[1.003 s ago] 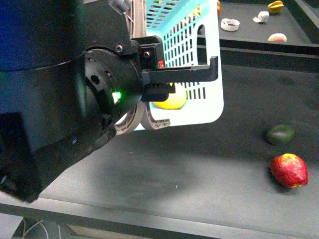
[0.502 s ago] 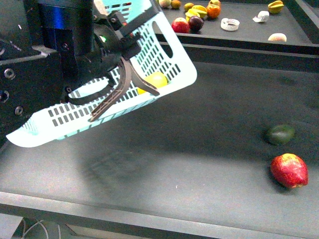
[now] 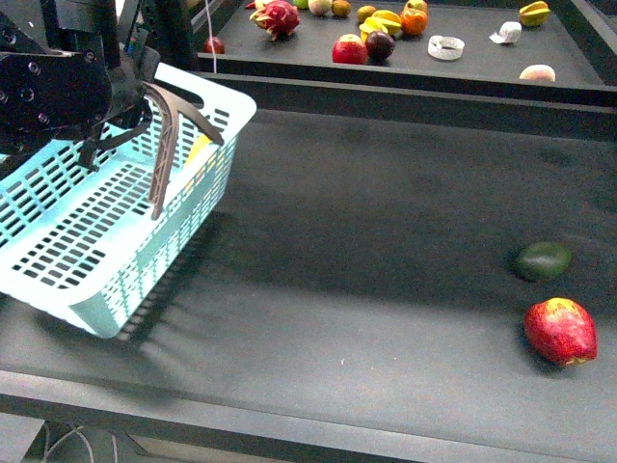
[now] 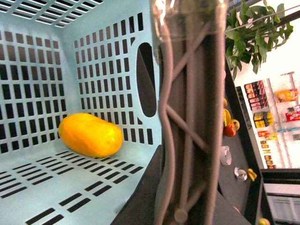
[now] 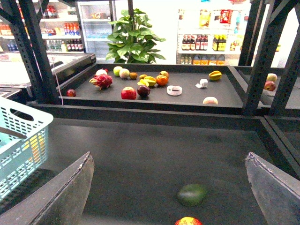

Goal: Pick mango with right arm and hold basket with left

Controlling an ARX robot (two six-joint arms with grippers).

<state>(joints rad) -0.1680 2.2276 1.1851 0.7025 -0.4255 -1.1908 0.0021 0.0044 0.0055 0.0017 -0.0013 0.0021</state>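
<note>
The mango (image 4: 90,135) lies inside the basket (image 3: 58,280), against its far slotted wall, long axis along that wall. The basket hangs tilted at the bench's (image 3: 366,251) left edge. The left hand (image 3: 130,106) is at the grey handle (image 3: 164,145) and grips it. The right hand (image 5: 171,187) stands wide open and empty, well apart toward the right side. Judgement: the mango is already binned.

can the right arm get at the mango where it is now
Probably not easily: the mango lies inside the basket, against its wall, and the open right gripper is far across the table.
</note>
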